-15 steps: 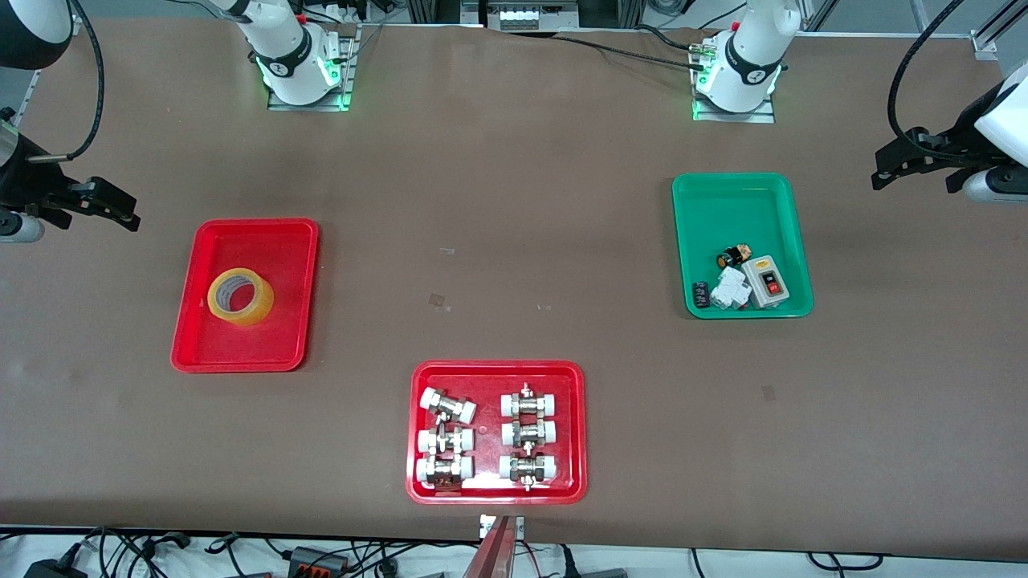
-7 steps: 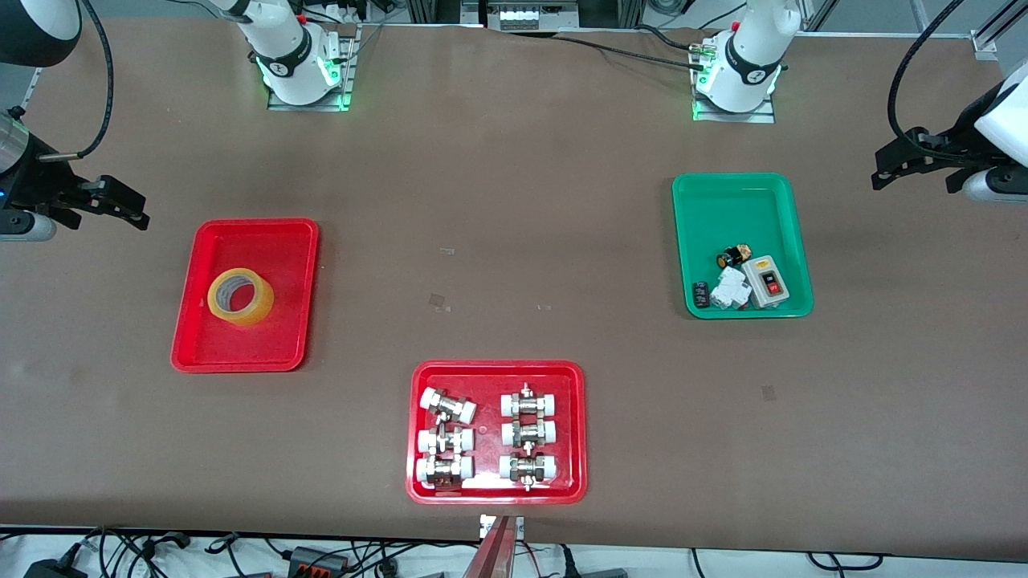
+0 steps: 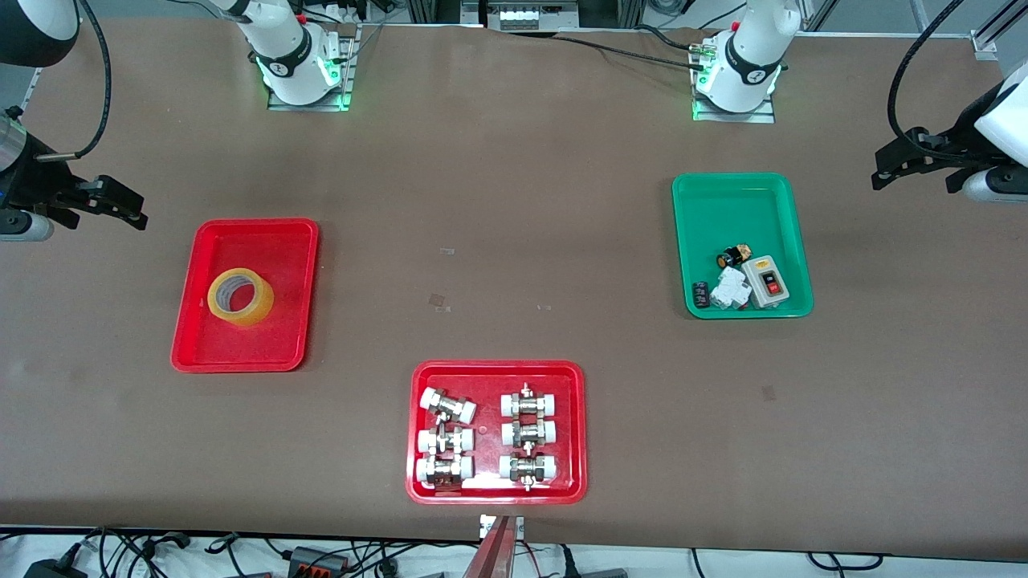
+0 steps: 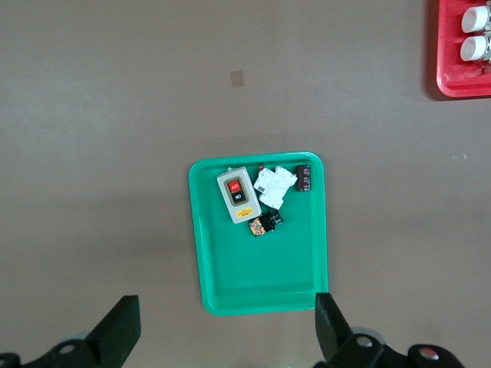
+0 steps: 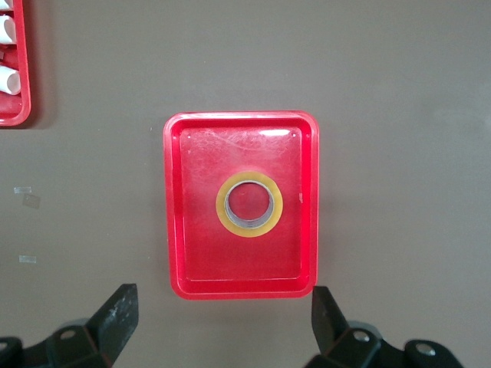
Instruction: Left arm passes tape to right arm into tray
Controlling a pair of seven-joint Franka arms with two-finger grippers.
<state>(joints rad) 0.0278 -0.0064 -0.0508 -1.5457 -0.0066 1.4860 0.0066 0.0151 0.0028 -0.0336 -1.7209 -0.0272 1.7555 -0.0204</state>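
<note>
**Tape down in the tray, both claws empty**

The tape (image 3: pixel 240 296) lies flat, core upward, on the floor of the tray (image 3: pixel 289 241), roughly at its middle and clear of the rim. By the look of it, the task's goal is met.

The right claw (image 5: pixel 222 326) hangs high over the table (image 3: pixel 514 201) at the right arm's end, near the tray, its fingers spread wide and holding nothing; its wrist camera looks straight down on the roll, a fitting stance after a release.

The left claw (image 4: pixel 226 330) waits high at its own end of the table, near the green tray (image 3: pixel 771 189) of small electrical parts, likewise spread wide and empty.

A second red tray (image 3: pixel 419 417) of white-capped fittings sits nearest the front camera, away from both arms and apparently outside this job.
</note>
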